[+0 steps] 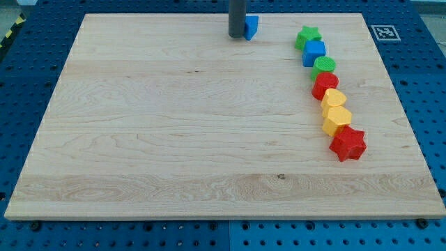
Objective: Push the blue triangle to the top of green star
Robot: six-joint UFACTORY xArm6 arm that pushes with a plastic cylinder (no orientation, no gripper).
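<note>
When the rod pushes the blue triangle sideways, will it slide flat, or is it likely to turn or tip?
The blue triangle looks low and flat-based on the smooth wooden board, so it probably slides rather than tips. My tip sits at its left side; an off-centre push against an angled face may turn it. It looks like rigid, light plastic, so it should not deform.

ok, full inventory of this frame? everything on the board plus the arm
blue triangle: 1, blue, top centre of the board, against the rod's right side
green star: 1, green, upper right, head of the chain
blue cube: 1, blue, just below the green star
green round block: 1, green, below the blue cube
red block: 1, red, mid chain
yellow blocks: 2, yellow, stacked in line below it
red star: 1, red, chain's bottom end
wooden board: 1, light wood
fiducial tag: 1, black-white, top right
my tip: 1, dark rod, left of the blue triangle
</note>
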